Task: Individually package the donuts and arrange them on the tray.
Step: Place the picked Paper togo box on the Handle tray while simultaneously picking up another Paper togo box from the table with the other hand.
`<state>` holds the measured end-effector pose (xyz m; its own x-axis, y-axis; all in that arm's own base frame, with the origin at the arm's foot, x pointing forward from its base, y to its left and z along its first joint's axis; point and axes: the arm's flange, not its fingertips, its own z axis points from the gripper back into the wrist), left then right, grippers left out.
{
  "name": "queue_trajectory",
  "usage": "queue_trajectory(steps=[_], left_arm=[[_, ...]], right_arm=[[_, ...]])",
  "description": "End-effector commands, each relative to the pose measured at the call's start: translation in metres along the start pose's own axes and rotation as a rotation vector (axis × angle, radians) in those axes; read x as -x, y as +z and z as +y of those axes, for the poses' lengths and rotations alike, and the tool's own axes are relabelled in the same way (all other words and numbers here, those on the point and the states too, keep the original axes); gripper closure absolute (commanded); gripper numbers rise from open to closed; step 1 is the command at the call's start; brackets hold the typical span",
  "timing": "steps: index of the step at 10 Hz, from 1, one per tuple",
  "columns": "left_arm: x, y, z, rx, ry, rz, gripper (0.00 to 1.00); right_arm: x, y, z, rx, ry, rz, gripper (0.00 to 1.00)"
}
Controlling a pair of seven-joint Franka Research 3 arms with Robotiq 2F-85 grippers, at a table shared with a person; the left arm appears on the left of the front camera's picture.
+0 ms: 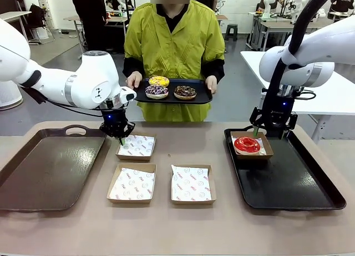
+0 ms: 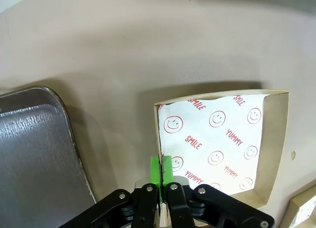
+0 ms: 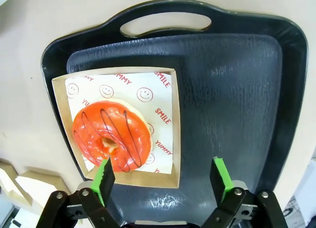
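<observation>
At ten o'clock the left gripper (image 1: 120, 137) clenches a paper-lined box (image 1: 137, 146) by its wall. At two, the right gripper (image 1: 265, 135) hangs released over the boxed red donut (image 1: 247, 145) on a black tray (image 1: 302, 184). At twelve, a person (image 1: 172, 40) holds three donuts (image 1: 157, 90).
</observation>
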<state>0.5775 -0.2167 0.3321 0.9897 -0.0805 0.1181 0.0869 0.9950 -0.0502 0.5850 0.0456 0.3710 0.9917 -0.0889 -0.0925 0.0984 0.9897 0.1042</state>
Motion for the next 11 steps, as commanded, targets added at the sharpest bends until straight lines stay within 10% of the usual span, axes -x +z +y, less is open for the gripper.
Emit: queue_trajectory(steps=[1,4,11], left_arm=[[-0.005,0.006,0.000,0.006,0.040,-0.005,1.00],[0.010,0.060,0.000,0.017,0.013,0.033,1.00],[0.015,0.171,0.002,0.020,0.049,-0.036,1.00]], right_arm=[[0.008,0.009,-0.006,-0.062,0.029,-0.004,0.00],[0.062,0.047,-0.037,-0.321,0.120,0.029,0.00],[0.171,0.088,-0.224,-0.956,-0.020,-0.311,0.00]])
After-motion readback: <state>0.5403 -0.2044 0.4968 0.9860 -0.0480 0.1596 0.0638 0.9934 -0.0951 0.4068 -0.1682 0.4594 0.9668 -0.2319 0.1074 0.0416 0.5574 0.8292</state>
